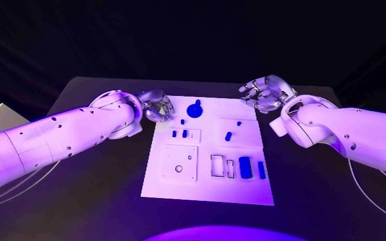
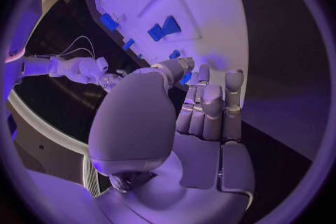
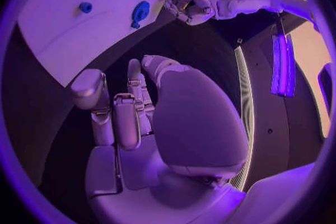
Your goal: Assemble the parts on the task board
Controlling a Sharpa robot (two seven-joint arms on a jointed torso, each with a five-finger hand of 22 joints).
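Task board (image 1: pixel 207 188) sits mid-counter, blue parts (image 1: pixel 244 167) loose on it; left hand (image 1: pixel 156 106) and right hand (image 1: pixel 265 93) flank its far corners, fingers curled, empty; first pick probably pending.

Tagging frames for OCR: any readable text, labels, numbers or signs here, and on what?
None readable in any view.
The task board shows outlines, holes and blue parts, no print.
The left hand and right hand carry no visible markings.
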